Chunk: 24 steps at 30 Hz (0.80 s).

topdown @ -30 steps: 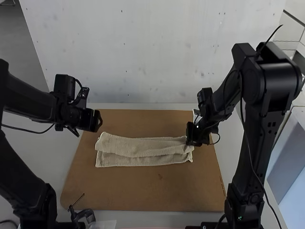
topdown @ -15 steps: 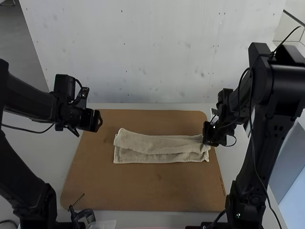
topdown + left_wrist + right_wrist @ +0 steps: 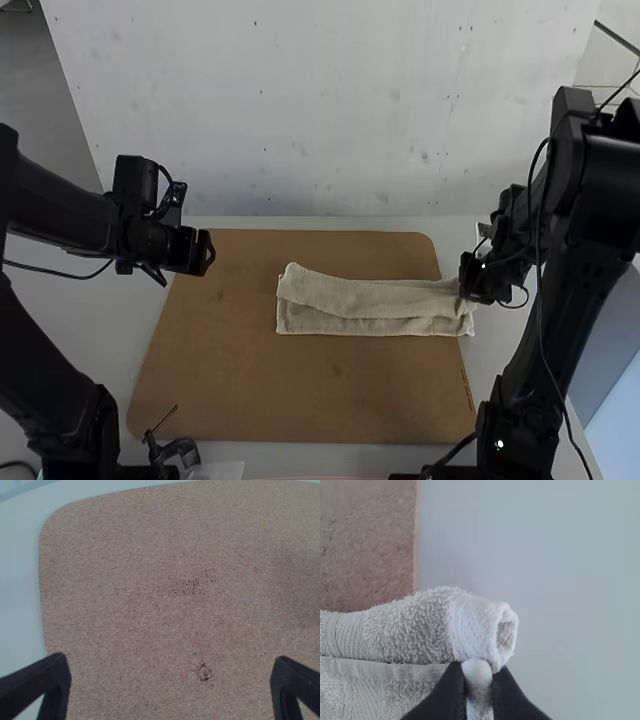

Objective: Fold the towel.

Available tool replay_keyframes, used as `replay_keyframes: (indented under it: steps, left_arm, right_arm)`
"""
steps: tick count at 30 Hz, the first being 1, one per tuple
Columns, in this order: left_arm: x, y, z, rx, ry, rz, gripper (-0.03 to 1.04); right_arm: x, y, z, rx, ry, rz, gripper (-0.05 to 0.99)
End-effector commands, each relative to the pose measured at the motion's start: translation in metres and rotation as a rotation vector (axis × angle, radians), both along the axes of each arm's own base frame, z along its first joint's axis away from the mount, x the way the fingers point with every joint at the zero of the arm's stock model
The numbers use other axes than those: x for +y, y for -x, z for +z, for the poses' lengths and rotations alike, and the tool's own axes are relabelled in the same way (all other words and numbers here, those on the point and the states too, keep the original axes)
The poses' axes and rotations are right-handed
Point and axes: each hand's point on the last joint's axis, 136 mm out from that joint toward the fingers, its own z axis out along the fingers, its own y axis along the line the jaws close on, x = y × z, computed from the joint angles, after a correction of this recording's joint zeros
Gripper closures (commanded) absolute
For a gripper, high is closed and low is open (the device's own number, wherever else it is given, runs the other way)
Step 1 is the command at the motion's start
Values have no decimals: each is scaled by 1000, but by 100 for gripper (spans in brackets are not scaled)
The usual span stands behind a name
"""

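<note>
The tool (image 3: 479, 685) pinches the towel's (image 3: 415, 625) end

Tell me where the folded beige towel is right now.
In the high view, the towel lies toward the right side of the flat brown board, its right end past the edge, pinched in the right arm's black gripper.

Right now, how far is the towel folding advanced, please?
Done: the towel is folded into a long strip, its upper layer leaving a band uncovered.
In hand: the right gripper pinches one end, past the board's edge.
Remaining: probably folding the strip shorter; it lies lengthwise, the left gripper open, away from it.
</note>
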Motion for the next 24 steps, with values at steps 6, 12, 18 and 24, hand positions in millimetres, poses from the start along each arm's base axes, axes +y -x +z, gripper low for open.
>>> replay_keyframes:
  steps: [6, 12, 18, 24]
  left_arm:
    - [-4, 0, -1, 0, 10, -2, 13]
    - [-4, 0, -1, -2, 10, -2, 13]
    - [-4, 0, -3, 3, 11, -2, 13]
    - [-4, 1, -4, 7, 9, -3, 13]
  right_arm:
    - [-53, -26, 20, -79, 77, -51, 91]
    - [-79, -29, 24, -89, 104, -76, 91]
    - [-106, -34, 27, -98, 127, -104, 91]
    - [-120, -32, 27, -64, 150, -101, 91]
